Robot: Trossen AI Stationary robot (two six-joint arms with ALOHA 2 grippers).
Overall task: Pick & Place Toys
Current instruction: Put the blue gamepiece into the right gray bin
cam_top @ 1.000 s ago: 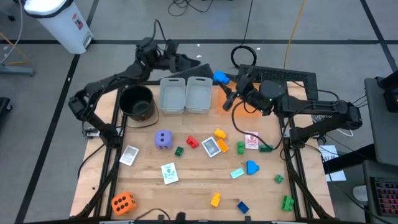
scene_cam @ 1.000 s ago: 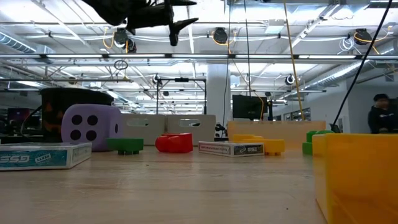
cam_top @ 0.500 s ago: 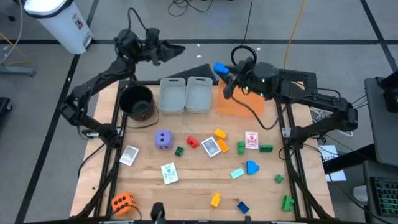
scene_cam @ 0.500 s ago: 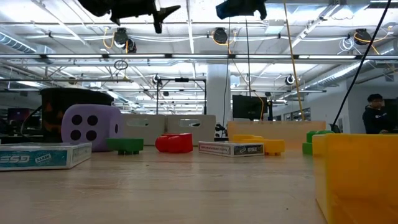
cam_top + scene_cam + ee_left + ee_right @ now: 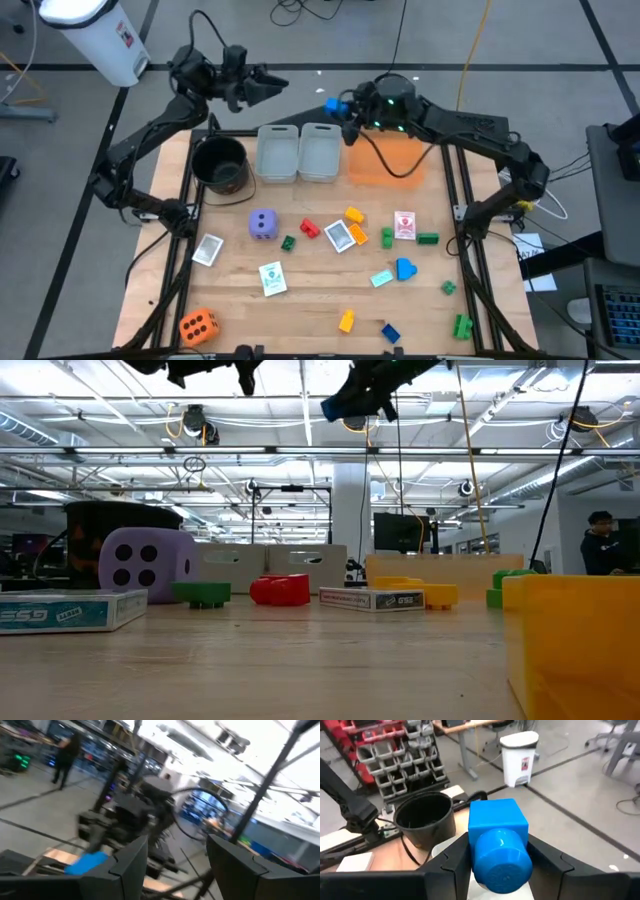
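Note:
My right gripper [image 5: 338, 108] is shut on a blue brick [image 5: 497, 840] with a round stud, high above the far end of the right grey bin [image 5: 320, 150]. My left gripper [image 5: 272, 85] is open and empty, raised beyond the table's far edge behind the left bin [image 5: 278, 152]. The brick also shows in the left wrist view [image 5: 86, 862]. On the table lie a purple die [image 5: 262, 223], an orange die [image 5: 197, 325], several picture cards such as one [image 5: 341, 236] at the middle, and several small bricks such as a red one [image 5: 309, 229]. My right gripper pinches the blue brick by two opposite side faces [image 5: 479, 836] between its two fingers [image 5: 452, 865], the round stud end facing the wrist. The fingers come about level from the table's right, pointing left. The brick is lifted clear of everything.
A black bucket [image 5: 220, 165] stands at the far left beside the two grey bins. A flat orange tray [image 5: 392, 160] lies at the far right. A yellow brick [image 5: 575, 650] stands close to the low camera. A white waste bin [image 5: 100, 35] stands on the floor beyond the table.
My right gripper has carried the blue brick from over the orange tray toward the table's far edge and left, staying shut on it. My left gripper has swung toward the far left, away from the bins.

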